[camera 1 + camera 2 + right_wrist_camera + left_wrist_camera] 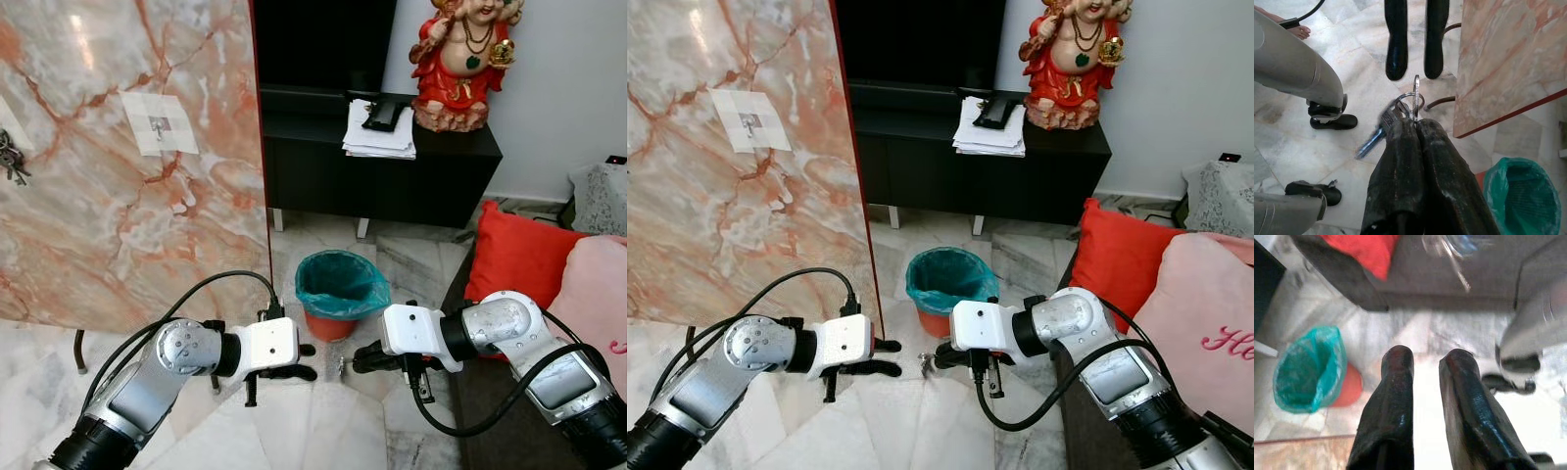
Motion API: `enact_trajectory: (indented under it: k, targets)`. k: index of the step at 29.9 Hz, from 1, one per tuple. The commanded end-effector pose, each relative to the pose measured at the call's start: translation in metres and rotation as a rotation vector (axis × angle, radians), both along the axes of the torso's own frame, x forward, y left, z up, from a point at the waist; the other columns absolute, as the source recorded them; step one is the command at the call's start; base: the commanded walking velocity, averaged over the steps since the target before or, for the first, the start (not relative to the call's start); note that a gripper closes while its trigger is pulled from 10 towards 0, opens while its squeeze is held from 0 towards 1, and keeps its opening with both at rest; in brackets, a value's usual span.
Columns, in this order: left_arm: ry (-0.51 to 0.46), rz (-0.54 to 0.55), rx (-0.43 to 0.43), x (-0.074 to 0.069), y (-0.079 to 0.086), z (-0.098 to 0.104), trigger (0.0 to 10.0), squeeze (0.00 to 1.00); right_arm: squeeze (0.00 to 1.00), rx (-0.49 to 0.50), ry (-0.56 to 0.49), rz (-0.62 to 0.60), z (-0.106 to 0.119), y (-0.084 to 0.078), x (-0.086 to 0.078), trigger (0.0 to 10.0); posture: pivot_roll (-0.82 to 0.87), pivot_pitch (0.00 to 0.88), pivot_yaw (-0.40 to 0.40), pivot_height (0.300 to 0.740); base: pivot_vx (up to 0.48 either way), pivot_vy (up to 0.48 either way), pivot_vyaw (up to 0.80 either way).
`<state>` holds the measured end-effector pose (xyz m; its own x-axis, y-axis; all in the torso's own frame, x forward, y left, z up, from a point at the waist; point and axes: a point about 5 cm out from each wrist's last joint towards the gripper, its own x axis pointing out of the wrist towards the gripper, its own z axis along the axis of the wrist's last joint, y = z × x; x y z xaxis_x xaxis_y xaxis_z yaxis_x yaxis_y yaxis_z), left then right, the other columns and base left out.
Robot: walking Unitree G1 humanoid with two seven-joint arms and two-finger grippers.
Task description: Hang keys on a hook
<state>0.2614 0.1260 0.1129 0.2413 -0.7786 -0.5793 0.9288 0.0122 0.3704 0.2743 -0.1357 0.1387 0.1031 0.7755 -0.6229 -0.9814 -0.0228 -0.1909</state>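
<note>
A bunch of keys [1396, 115] was pinched in the right gripper's [1415, 128] closed fingers, offered toward the left gripper's [1425, 363] parted, empty fingers for a handover.

Statue [463, 64] head cut off by top edge; key bunch [1387, 128] blades motion-blurred.

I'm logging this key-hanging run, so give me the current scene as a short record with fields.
right gripper: shut on keys, high over the floor
left gripper: open, empty, facing the right gripper
hook: on a white patch on the marble panel, nothing hung on it
other keys: hanging at the panel's left edge
bin: teal-lined, on the floor beyond the grippers
</note>
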Motion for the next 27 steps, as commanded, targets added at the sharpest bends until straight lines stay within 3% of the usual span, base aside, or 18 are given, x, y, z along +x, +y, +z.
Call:
enact_trajectory:
  k: [1, 3, 4, 14, 16, 21, 23, 27]
  targets:
    - [-0.024, -0.027, 0.037, 0.0, -0.001, -0.002, 10.0, 1.0, 0.0, 0.0, -0.011, 0.007, 0.005, 0.0, 0.0, 0.0, -0.01, 0.049, -0.066, 0.74, 0.0, 0.0, 0.0]
    - [-0.045, -0.015, 0.024, 0.001, -0.001, -0.001, 10.0, 1.0, 0.0, 0.0, -0.01, 0.006, 0.005, -0.001, 0.0, 0.0, -0.01, 0.049, -0.067, 0.74, 0.0, 0.0, 0.0]
    - [-0.07, -0.001, 0.016, 0.004, -0.002, -0.001, 10.0, 0.0, 0.0, 0.0, -0.011, 0.005, 0.005, -0.001, 0.001, 0.0, -0.01, 0.049, -0.068, 0.74, 0.0, 0.0, 0.0]
    - [-0.121, 0.116, -0.024, 0.011, 0.002, -0.006, 10.0, 0.0, 0.0, 0.038, -0.06, -0.014, 0.013, 0.004, 0.006, 0.0, -0.01, 0.05, -0.068, 0.74, 0.0, 0.0, 0.0]
    - [-0.138, 0.273, -0.085, 0.014, 0.011, -0.018, 10.0, 0.0, 0.0, 0.114, -0.092, -0.089, 0.019, 0.009, 0.014, 0.0, -0.01, 0.047, -0.066, 0.74, 0.0, 0.0, 0.0]
    - [-0.139, 0.404, -0.08, 0.01, 0.024, -0.036, 10.0, 0.0, 0.0, 0.173, -0.093, -0.105, 0.023, 0.013, 0.013, 0.0, -0.01, 0.045, -0.066, 0.74, 0.0, 0.0, 0.0]
    - [-0.12, 0.473, -0.055, 0.001, 0.035, -0.052, 10.0, 0.0, 0.0, 0.163, -0.121, -0.1, 0.023, 0.011, 0.013, 0.0, -0.01, 0.045, -0.066, 0.74, 0.0, 0.0, 0.0]
    - [-0.113, 0.562, -0.068, -0.003, 0.043, -0.061, 10.0, 0.0, 0.0, 0.151, -0.15, -0.114, 0.024, 0.009, 0.017, 0.0, -0.01, 0.044, -0.065, 0.74, 0.0, 0.0, 0.0]
